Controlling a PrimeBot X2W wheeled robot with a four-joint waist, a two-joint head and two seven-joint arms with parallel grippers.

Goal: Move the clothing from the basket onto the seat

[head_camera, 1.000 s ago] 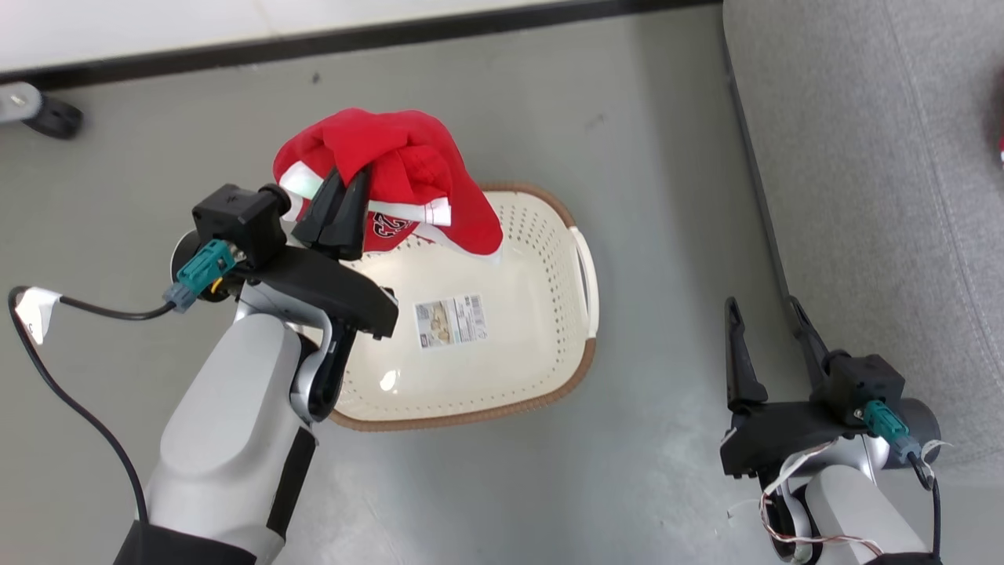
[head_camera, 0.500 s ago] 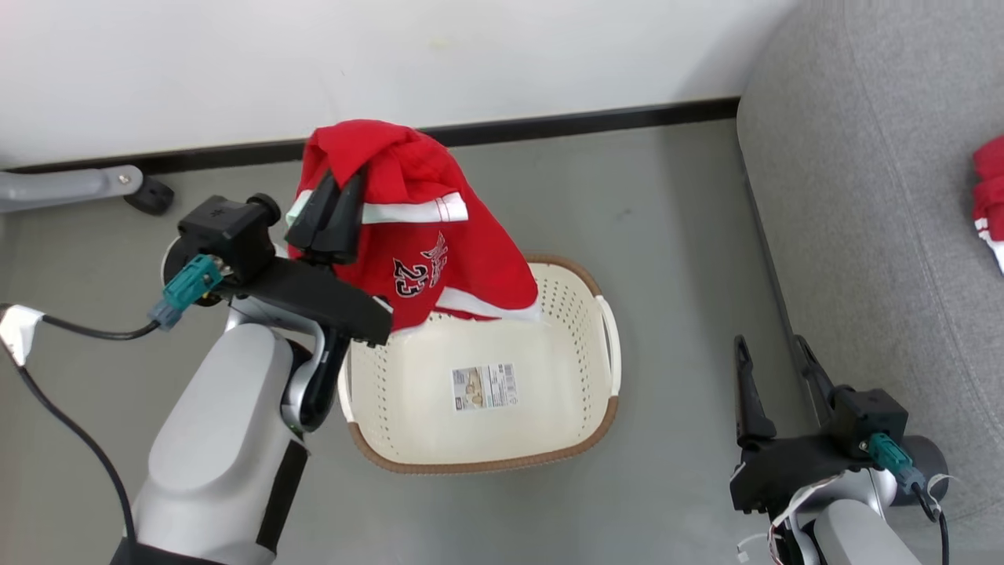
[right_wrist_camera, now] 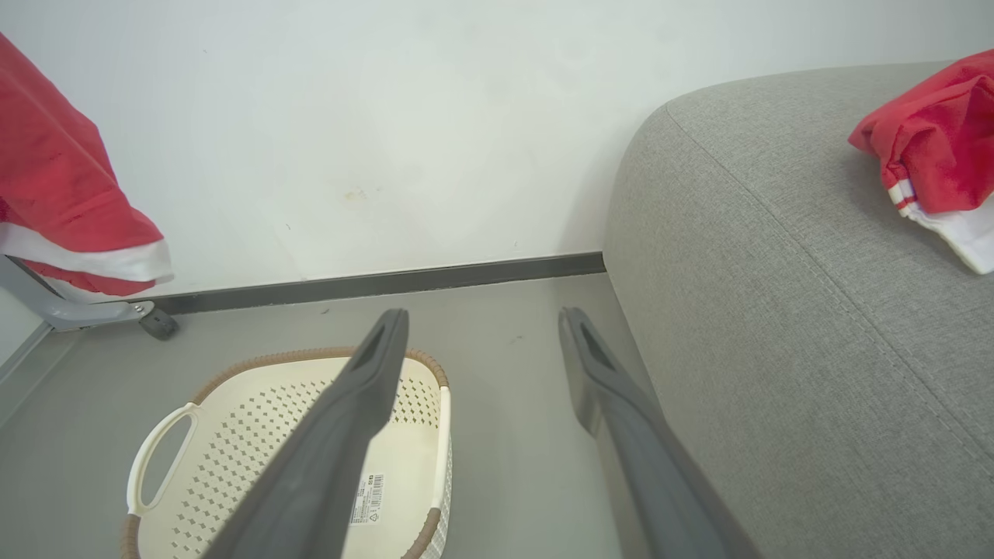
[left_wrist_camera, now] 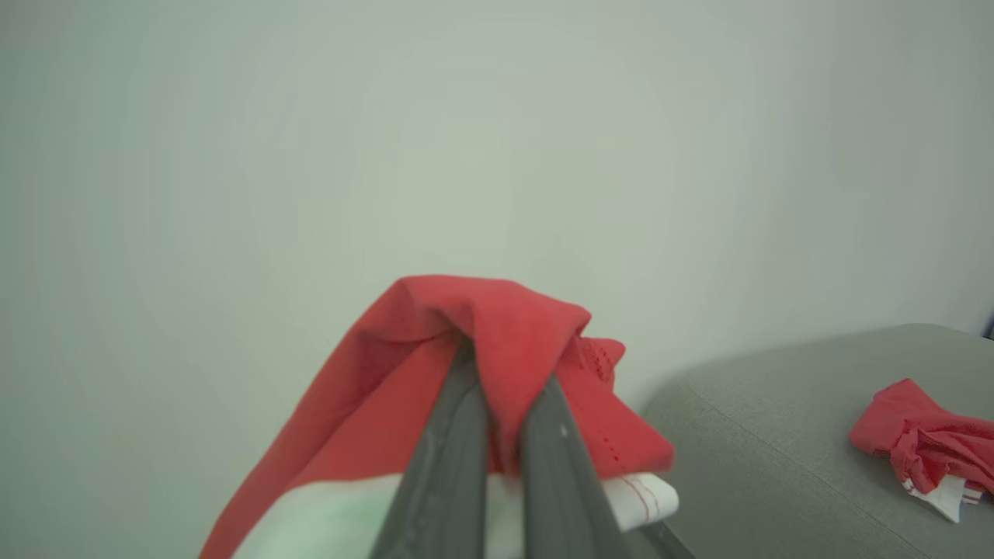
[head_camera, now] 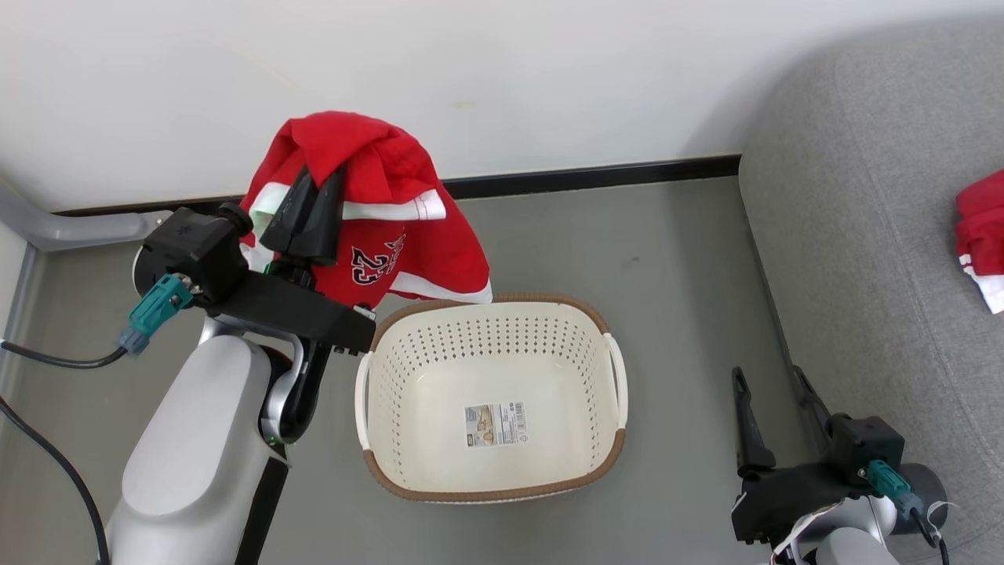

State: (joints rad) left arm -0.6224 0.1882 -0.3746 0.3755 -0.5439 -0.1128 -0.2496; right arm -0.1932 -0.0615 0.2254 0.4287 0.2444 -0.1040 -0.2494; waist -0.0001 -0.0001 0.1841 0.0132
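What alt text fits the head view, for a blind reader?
The shut left gripper holds a bright red fabric garment with white stripes in the air, near an oval cream-white perforated plastic basket. The open right gripper hovers near a light grey fabric sofa, on which a second red garment lies.

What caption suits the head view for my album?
Left gripper holding a red garment up, clear of the basket.

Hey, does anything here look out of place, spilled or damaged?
Nothing is spilled or damaged. One bright red white-trimmed garment hangs bunched from the shut left hand, clear of the oval cream perforated plastic basket; another red garment lies crumpled on the light grey sofa. The right hand is open, holding nothing.
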